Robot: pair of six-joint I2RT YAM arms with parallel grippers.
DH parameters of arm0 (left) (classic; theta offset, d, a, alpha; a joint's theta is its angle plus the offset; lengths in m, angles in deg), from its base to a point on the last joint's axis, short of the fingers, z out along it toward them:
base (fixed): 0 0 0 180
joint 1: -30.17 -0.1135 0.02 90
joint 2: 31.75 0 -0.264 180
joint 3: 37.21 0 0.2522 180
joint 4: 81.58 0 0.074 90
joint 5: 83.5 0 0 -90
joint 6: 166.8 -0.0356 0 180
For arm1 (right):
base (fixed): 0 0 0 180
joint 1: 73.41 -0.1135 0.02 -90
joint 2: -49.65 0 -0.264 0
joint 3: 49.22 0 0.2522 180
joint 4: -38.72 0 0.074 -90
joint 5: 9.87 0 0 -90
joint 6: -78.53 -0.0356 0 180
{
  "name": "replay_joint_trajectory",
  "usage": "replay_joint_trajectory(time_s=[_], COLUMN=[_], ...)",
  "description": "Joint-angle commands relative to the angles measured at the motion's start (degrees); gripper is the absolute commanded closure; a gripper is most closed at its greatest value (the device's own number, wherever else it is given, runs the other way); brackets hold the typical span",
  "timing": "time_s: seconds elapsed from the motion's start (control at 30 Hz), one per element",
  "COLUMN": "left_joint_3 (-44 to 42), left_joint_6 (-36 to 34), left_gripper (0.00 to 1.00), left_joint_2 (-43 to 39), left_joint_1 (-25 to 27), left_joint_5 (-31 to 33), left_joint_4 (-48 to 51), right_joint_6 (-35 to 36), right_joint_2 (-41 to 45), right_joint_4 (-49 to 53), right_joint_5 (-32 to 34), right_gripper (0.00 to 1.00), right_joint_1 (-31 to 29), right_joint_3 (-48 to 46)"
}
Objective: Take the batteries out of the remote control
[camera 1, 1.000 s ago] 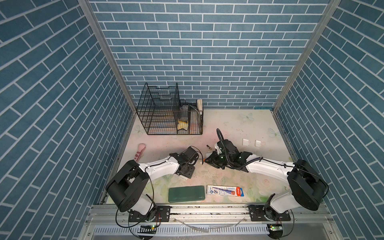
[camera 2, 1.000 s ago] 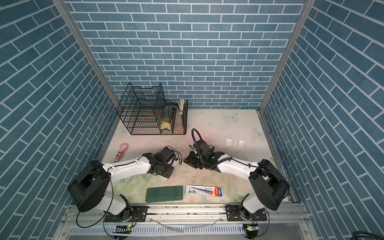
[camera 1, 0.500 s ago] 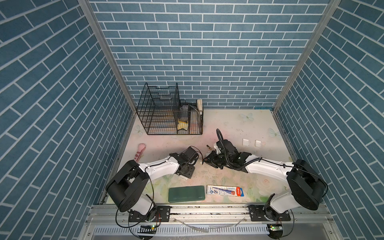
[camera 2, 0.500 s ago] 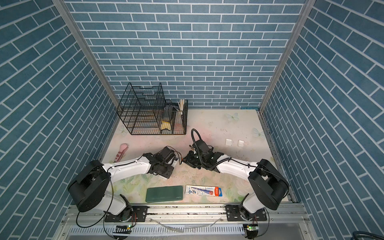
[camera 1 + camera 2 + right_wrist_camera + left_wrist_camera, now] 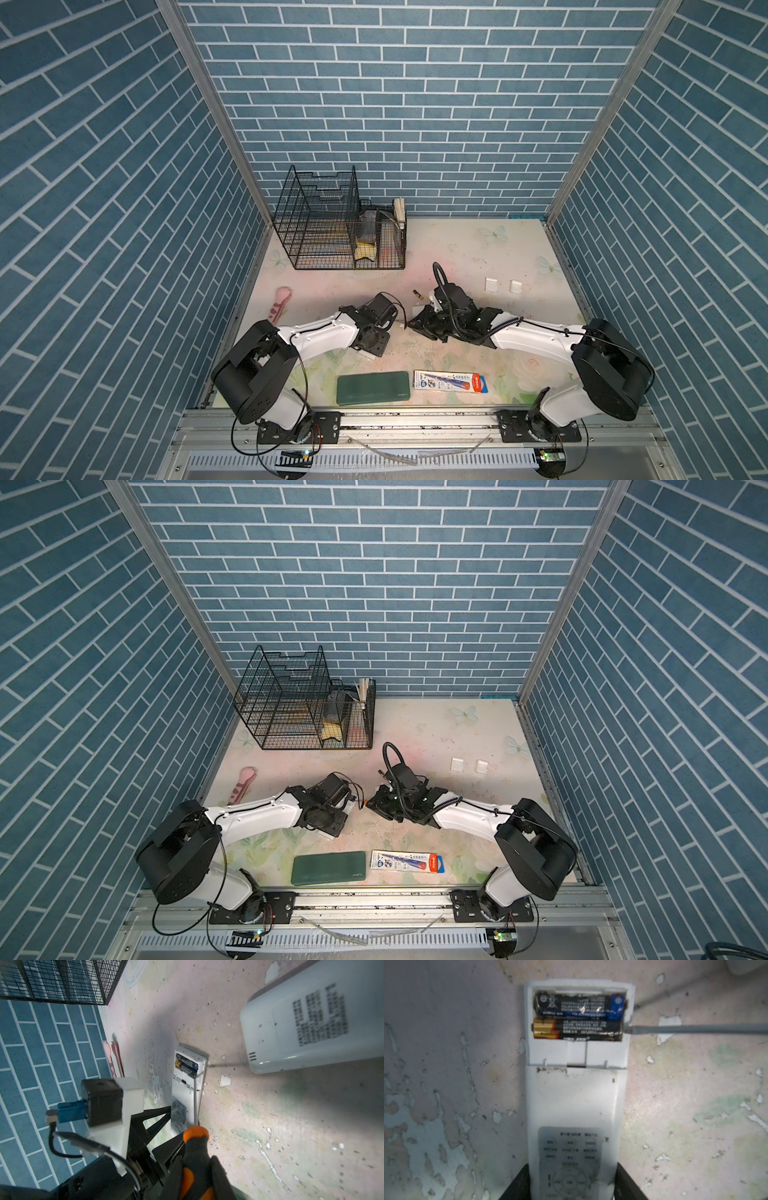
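Left wrist view, near end: left gripper [image 5: 571, 1186] has its jaws part-way apart, clamped on both long edges of the remote control [image 5: 575, 1101] at the keypad end. Remote = white hard plastic, flat oblong, scuffed, grey printed key panel. It lies flat on the table [image 5: 446, 1064]; pinkish floral skin, flaking to white patches.

Further along: cover off, compartment open. 2 cells inside, side by side, crosswise to the body. Gold-end battery [image 5: 577, 1029] sits nearer the keypad, blue-end battery [image 5: 579, 1004] beyond it by the end wall. Both slim cylinders, glossy black wrap, fine print.

Screwdriver shaft [image 5: 695, 1028], a thin grey steel rod, comes in from the side. Flat tip touches the compartment edge at the plain end of the gold-end cell.

Right wrist view: right gripper [image 5: 196, 1169] jaws narrow, closed on the screwdriver handle [image 5: 196, 1136], black w/ orange cap. White plastic casing [image 5: 311, 1022], rounded, vent slits, printed label, lies near the remote, not touching.

Step (judged): prying out the 1st cell; both are seated. Next move needs the tip worked under the cell end, then a small upward lever, w/ left clamp holding the body down. Risk: tip skids off the round glossy wrap.

Top view, further out: loose battery [image 5: 418, 294] on the table beyond the right gripper. Then small white squares [image 5: 491, 284], and a black wire basket [image 5: 332, 232] at the back wall.
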Motion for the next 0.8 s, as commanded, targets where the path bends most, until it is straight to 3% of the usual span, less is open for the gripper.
replay_joint_trajectory(time_s=[0.0, 0.77], left_joint_3=[-0.9, -0.9], left_joint_6=[-0.3, -0.3], left_gripper=[0.52, 0.53], left_joint_2=[-0.4, -0.7], left_joint_1=[0.0, 0.0], left_joint_5=[-0.1, -0.4], left_joint_4=[0.7, 0.6], right_joint_6=[-1.8, -2.6], right_joint_2=[0.4, -1.1], right_joint_4=[-1.0, -0.6], right_joint_5=[0.9, 1.1], right_gripper=[1.0, 1.0], right_joint_1=[-0.3, -0.3], right_joint_3=[-1.0, -0.9])
